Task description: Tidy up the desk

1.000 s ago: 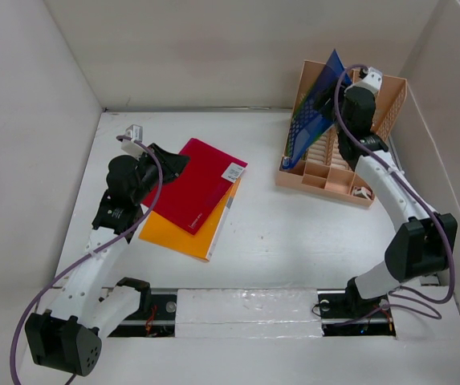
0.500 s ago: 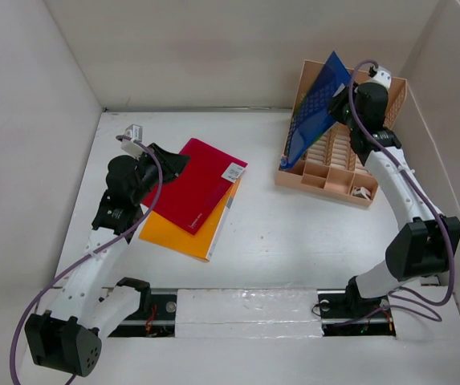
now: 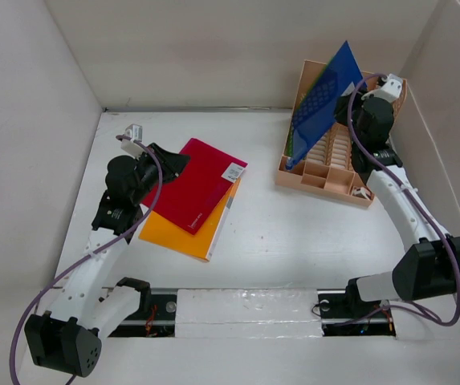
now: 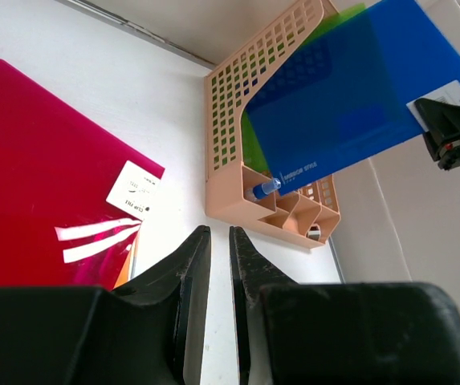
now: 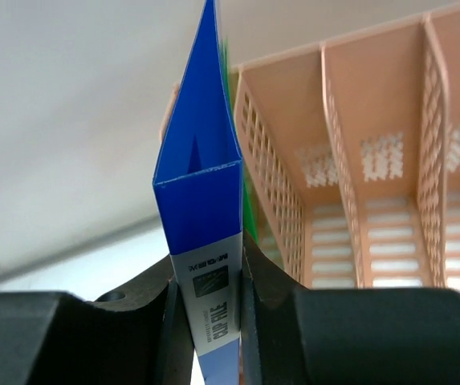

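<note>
The desk [image 3: 294, 241] is a white tabletop walled by white panels. My right gripper [image 3: 348, 103] [image 5: 205, 269] is shut on the labelled edge of a blue clip file [image 3: 322, 100] [image 5: 201, 160]. It holds the file tilted above the left side of the peach file rack [image 3: 326, 183] [image 5: 358, 120]. The file's lower corner is still down at the rack. A red folder [image 3: 197, 184] [image 4: 37, 160] lies on an orange folder [image 3: 181, 233] left of centre. My left gripper [image 3: 177, 160] [image 4: 220, 231] hovers over the red folder's far left edge, barely open, with nothing in the thin slit.
A green file [image 4: 255, 148] stands in the rack behind the blue one. A blue pen-like item [image 4: 263, 189] pokes from a front compartment, and a small object [image 3: 360, 192] sits in another. The right wall runs close behind the rack.
My right gripper closed on the blue file, then rose toward the right, lifting and tilting the file higher over the rack. The left arm stayed still.
</note>
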Controlling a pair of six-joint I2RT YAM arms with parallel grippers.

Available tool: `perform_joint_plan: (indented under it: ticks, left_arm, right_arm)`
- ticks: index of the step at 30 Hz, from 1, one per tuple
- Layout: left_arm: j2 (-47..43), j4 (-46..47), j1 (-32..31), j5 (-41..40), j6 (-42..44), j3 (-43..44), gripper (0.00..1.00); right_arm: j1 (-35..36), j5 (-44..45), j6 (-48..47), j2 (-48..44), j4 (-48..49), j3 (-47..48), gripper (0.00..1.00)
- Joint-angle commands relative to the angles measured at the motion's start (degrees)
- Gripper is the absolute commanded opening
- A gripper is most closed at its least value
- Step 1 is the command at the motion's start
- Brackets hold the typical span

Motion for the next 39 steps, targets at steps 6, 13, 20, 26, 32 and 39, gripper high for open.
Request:
perform_joint_plan:
  ticks: [6,13,20,26,32,39]
  left_arm:
    - [-0.99,2.82,0.38,0.7,0.35,-0.7,0.12]
    - [-0.64,2.56,0.38,0.35,0.52,-0.09,0.12]
    - [-0.29,2.65,0.38,0.78,0.44,-0.08,0.12]
    - [-0.55,2.91,0.38,1.22,0.26,-0.52,0.12]
    - [-0.63,3.52,0.38,1.31,-0.09,-0.96,0.12]
    - [-0.55,3.52,0.38,1.14,0.08,-0.7,0.12]
  right_arm:
    - [3.12,9.48,-7.35,0.32,22.95,-0.82,0.0]
    - [6.46,15.11,-11.57,3.48,28.84,-2.83,0.0]
    - [9.8,19.94,-15.96,5.06,32.27,-6.44,0.0]
    - [10.95,22.66,-17.37,7.44,34.11,-8.64,0.0]
    - [12.01,26.88,-18.51,8.58,39.99,-9.25,0.0]
    - [13.06,30.68,-22.29,10.51,44.14,-7.67,0.0]
